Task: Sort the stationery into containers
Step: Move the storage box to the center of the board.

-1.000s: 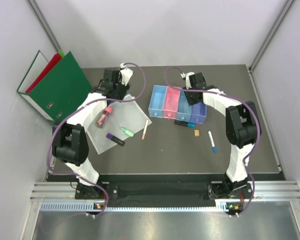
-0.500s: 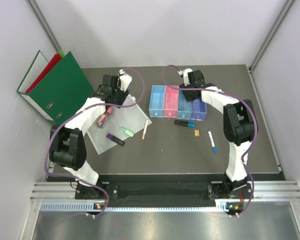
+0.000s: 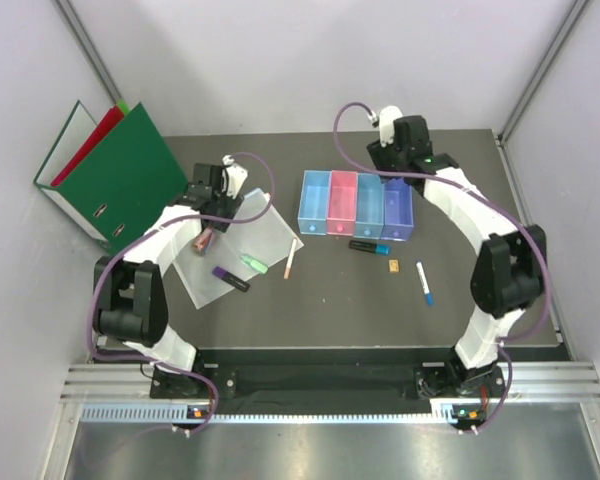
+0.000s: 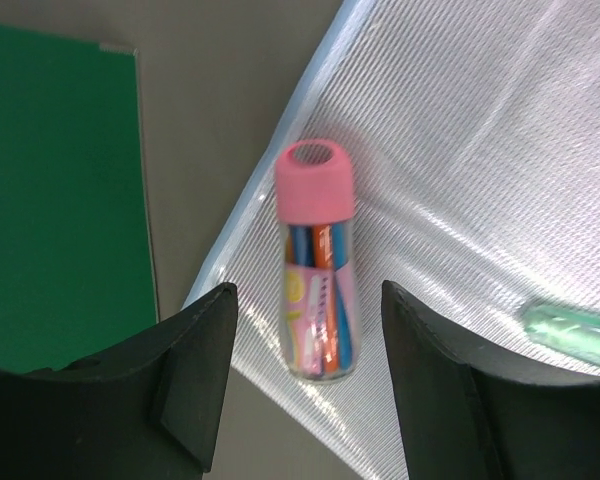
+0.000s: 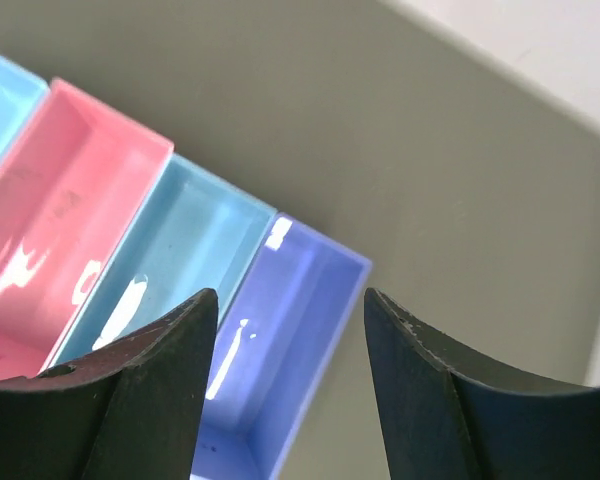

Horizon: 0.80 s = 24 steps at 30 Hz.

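Observation:
A pink-capped clear tube of coloured pens (image 4: 317, 262) lies on the edge of a clear sleeve (image 4: 460, 150); it also shows in the top view (image 3: 202, 239). My left gripper (image 4: 305, 340) is open and hovers just over its lower end, which lies between the two fingers; from above the left gripper (image 3: 208, 214) is at the sleeve's left edge. A green highlighter (image 3: 252, 263) and a purple marker (image 3: 230, 278) lie on the sleeve. My right gripper (image 5: 288, 305) is open and empty above the purple bin (image 5: 280, 340), at the right end of the row of bins (image 3: 314, 203).
A peach pen (image 3: 289, 258), a black and blue marker (image 3: 368, 246), a tan block (image 3: 392, 265) and a blue and white pen (image 3: 423, 283) lie on the mat in front of the bins. Green and red binders (image 3: 110, 175) stand at the far left.
My left gripper has moved nearer and left, down over the tube of pens. My right gripper has drawn back from over the bins towards the far edge.

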Tool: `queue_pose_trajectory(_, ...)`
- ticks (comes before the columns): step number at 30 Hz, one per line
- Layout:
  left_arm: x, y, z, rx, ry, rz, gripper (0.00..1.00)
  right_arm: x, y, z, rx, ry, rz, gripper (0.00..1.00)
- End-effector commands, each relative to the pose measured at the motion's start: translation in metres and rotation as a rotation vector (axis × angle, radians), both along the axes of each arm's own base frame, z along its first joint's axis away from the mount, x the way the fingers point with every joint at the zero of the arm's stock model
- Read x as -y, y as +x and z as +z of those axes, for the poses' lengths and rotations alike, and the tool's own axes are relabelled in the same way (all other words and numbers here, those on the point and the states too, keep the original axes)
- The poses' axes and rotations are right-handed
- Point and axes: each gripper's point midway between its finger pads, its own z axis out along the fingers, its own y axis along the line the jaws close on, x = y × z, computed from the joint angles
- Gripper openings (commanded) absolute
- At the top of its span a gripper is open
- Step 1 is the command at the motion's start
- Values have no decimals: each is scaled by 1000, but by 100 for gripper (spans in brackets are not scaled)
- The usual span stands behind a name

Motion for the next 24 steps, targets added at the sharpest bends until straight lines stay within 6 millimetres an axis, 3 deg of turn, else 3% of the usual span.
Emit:
queue_pose_trajectory(1, -22, -1, -3, -30, -7, 80, 64, 4, -11, 93, 192, 16, 17, 61)
queue_pose_trajectory(6, -27, 0, -12, -75, -42, 116, 65, 12, -28, 116, 226, -14, 28, 63)
queue_pose_trajectory(11, -31, -18, -11, -93, -80, 137, 70, 22, -37, 131, 257, -60, 25, 65)
queue_pose_trajectory(13, -33, -30, -23, -111, -80, 141, 71, 25, -39, 136, 267, -64, 17, 66)
queue_pose_trajectory(24, -44, -53, -49, -141, -127, 177, 80, 28, -48, 140, 256, -59, 12, 67)
